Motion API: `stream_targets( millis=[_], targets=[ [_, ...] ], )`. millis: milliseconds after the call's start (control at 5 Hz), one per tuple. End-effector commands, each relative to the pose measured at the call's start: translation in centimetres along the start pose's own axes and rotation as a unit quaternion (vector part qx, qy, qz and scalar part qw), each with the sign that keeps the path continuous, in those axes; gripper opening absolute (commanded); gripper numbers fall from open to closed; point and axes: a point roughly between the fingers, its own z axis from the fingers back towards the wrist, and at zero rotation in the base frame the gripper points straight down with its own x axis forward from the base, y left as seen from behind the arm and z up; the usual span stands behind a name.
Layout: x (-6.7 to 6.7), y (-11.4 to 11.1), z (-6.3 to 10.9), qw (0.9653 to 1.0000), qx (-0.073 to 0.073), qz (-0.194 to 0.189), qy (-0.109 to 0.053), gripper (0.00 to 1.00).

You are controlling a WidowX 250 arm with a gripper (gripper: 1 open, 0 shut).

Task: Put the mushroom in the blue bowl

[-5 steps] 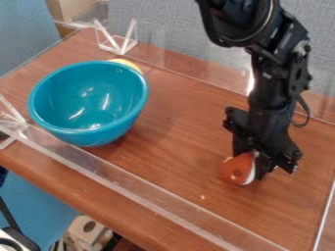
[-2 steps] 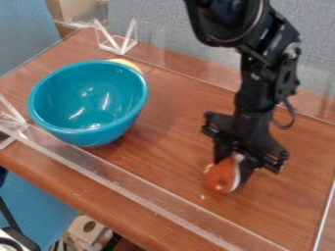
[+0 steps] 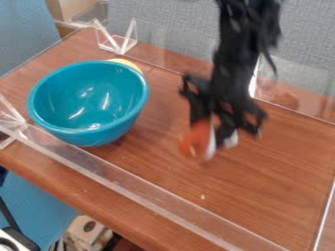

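Camera view looks down at an angle on a brown wooden bench (image 3: 275,181) fenced by low clear plastic walls (image 3: 118,176). At the middle of the picture, slightly toward four o'clock, the mushroom (image 3: 197,142) hangs clear of the wood, its reddish-brown cap turned down and outward, with a pale patch of stem showing at its upper right. It is badly motion-blurred, so finer detail cannot be made out. The hand (image 3: 207,132) is clamped on it from above, black fingers drawn in close around the toy and pointing down at the bench. Above it the dark arm (image 3: 242,44) rises toward twelve o'clock and out of the top edge, also smeared by blur.

At nine o'clock from the mushroom, well apart from it, the blue bowl (image 3: 88,101) sits upright on the bench, a deep, glossy teal round, far wider than the toy, with nothing visible inside. A small yellowish object (image 3: 124,64) peeks out just behind its rim at one o'clock; what it is cannot be told.

Clear plastic brackets (image 3: 116,39) stand at the far left corner of the fence. Behind the bench a pale blue-grey wall (image 3: 157,20) fills the background, and floor clutter shows at the lower left.
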Motion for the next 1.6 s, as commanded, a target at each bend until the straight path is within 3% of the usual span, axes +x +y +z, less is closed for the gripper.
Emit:
stream_targets(
  millis=[0, 400, 800, 1200, 1400],
  targets=[
    [1.0, 2.3, 3.3, 0.9990, -0.001, 0.021, -0.038, 0.00],
    [4.5, 1.5, 3.5, 0.9973, 0.003, 0.058, -0.045, 0.00],
    [5.5, 2.9, 4.4, 0.9957, 0.002, 0.077, -0.051, 0.00],
    [7.9, 0.3, 5.4, 0.9970, -0.001, 0.053, -0.057, 0.00],
    [8.1, 0.2, 6.0, 0.9982, -0.005, 0.012, -0.059, 0.00]
  ],
)
